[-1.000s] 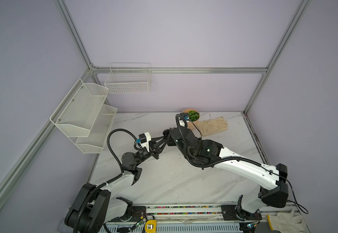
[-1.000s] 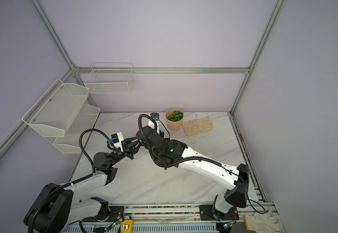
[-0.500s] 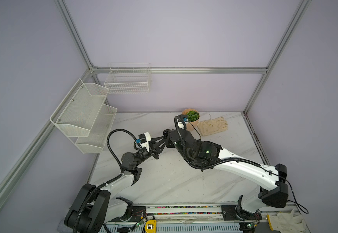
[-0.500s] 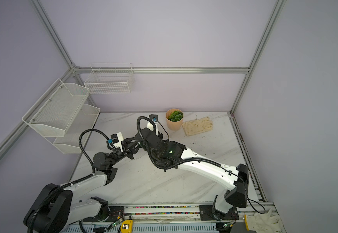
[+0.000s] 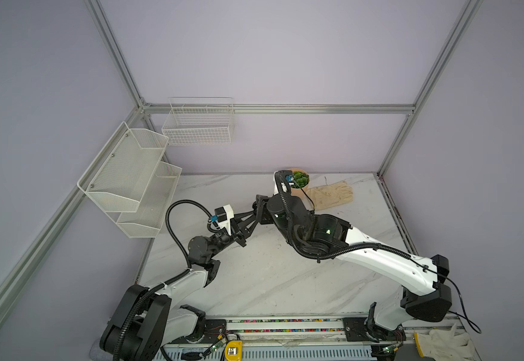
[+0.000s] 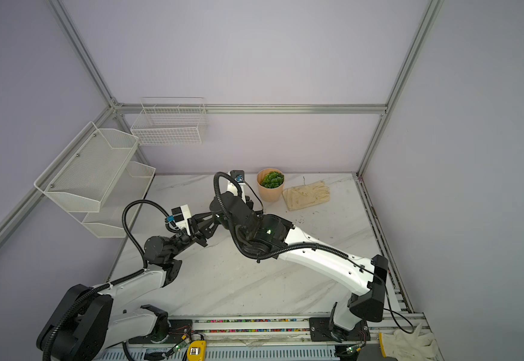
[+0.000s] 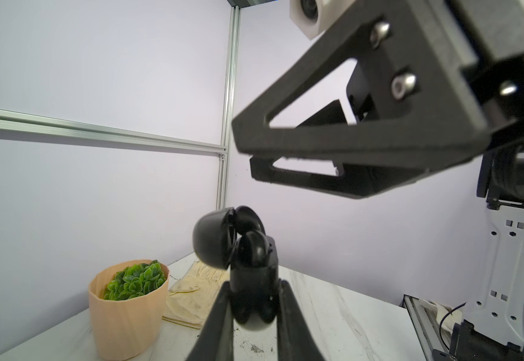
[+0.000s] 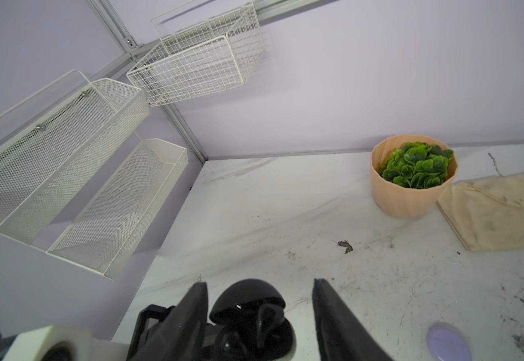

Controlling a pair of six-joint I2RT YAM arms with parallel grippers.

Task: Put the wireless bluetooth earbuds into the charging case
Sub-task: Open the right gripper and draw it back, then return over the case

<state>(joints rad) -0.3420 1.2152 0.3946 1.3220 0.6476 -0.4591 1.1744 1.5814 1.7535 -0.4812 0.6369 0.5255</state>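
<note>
My left gripper (image 7: 254, 283) is shut on the black charging case (image 7: 252, 300) and holds it above the table with its domed lid (image 7: 212, 239) swung open. A black earbud (image 8: 267, 320) stands in the case's open well and also shows as a rounded black earbud (image 7: 252, 247) in the left wrist view. My right gripper (image 8: 260, 283) is open, its fingers (image 8: 196, 312) standing on either side of the case with gaps and gripping nothing. In both top views the two grippers meet at mid-table, left gripper (image 5: 249, 218) beside right gripper (image 5: 260, 206); the case is hidden there.
A peach pot with a green plant (image 5: 299, 180) (image 8: 413, 178) and a beige glove (image 5: 332, 195) sit at the back. A lilac puck (image 8: 448, 340) lies on the table near my right gripper. White mesh shelves (image 5: 135, 181) and a wire basket (image 5: 198, 125) hang on the left walls.
My right gripper has opened over the case and shifted slightly. The left gripper has kept still with the case.
</note>
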